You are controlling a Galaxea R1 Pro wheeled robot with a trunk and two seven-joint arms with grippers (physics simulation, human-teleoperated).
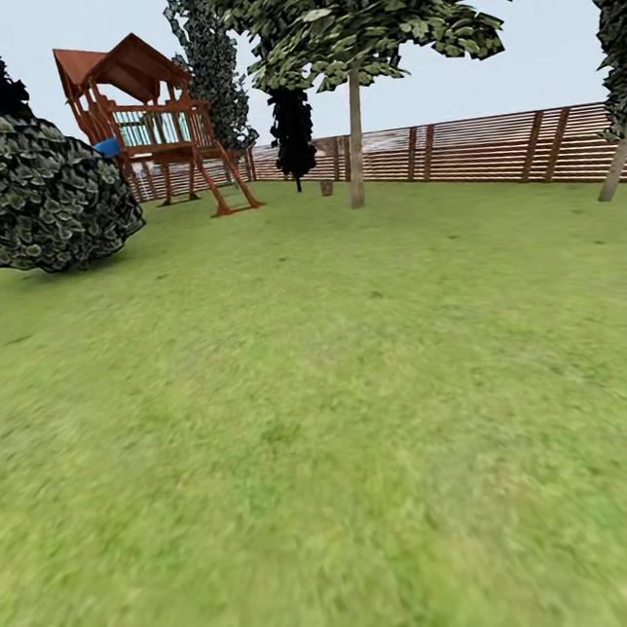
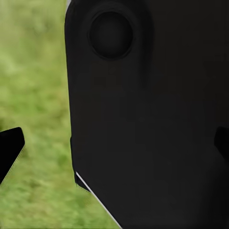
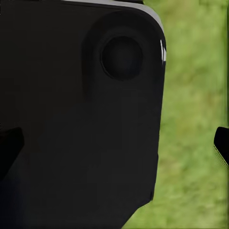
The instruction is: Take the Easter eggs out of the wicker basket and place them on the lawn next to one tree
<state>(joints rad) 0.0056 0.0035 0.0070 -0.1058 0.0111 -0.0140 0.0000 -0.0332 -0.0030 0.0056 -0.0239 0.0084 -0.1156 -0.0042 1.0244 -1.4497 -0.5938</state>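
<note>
The lawn (image 1: 328,429) stretches ahead to the garden's slatted fence (image 1: 489,147). A tree (image 1: 356,141) with a pale trunk and green crown stands far off in front of the fence. Another pale, leaning trunk (image 1: 621,166) is at the right edge. A small brown-grey object (image 1: 326,187) sits on the grass just left of the first trunk, too small to tell whether it is the wicker basket. The Easter eggs are out of view. My left gripper (image 2: 114,148) and right gripper (image 3: 114,145) hang over grass beside a black robot part, fingertips wide apart, nothing between them.
A large dark bush (image 1: 34,196) stands at the left. A wooden playset (image 1: 158,127) with a ladder is behind it. Thin dark trees (image 1: 293,135) rise near the fence. Open grass lies between me and all of these.
</note>
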